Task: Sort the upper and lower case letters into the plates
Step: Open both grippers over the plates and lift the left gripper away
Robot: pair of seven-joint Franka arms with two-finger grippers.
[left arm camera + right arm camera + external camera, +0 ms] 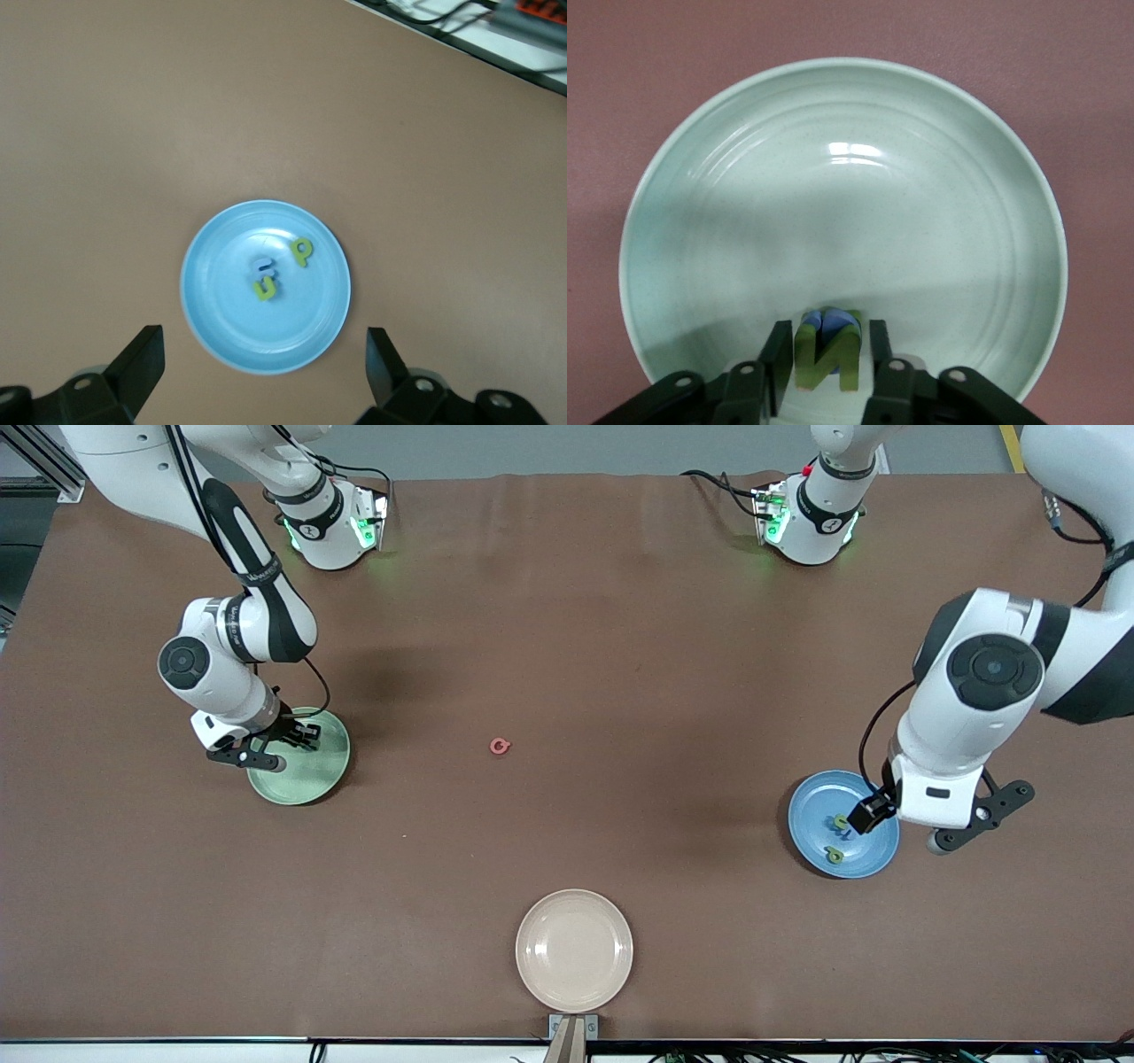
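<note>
The mint green plate (312, 778) lies toward the right arm's end of the table. My right gripper (299, 735) is low over it. In the right wrist view its fingers (780, 350) stand just apart on either side of a green letter N (827, 361), which lies over a blue letter (830, 320) on the plate (842, 195). The sky blue plate (817, 808) lies toward the left arm's end and holds several small letters (838, 823). My left gripper (870, 811) hangs open and empty high over it (264, 363). The left wrist view shows the plate (226, 314) with two green letters (303, 251) and a blue one (263, 266).
A red letter (500, 747) lies alone on the brown table midway between the two plates. A cream-beige plate (574, 950) lies empty at the table edge nearest the front camera. Both arm bases stand along the edge farthest from it.
</note>
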